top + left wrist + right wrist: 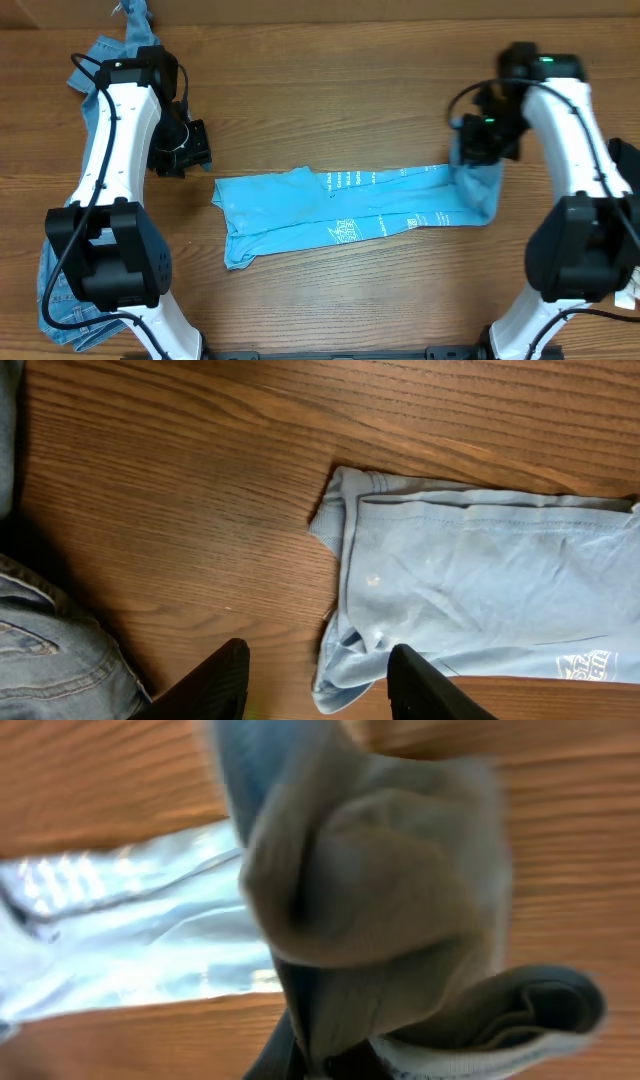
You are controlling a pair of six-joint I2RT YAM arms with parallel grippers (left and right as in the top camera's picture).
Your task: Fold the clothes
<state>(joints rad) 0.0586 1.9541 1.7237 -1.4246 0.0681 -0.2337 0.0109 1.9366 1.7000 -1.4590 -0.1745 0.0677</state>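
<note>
Pinching the end of the light sky-blue cotton T-shirt (340,210), seemingly firmly, right gripper (472,150) should sweep low across; left gripper (318,680) jaws spread.

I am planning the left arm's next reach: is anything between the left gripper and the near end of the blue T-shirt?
Nothing visible. Only bare table lies between the left gripper and the T-shirt. The jeans lie on the gripper's other side, off that path.
</note>
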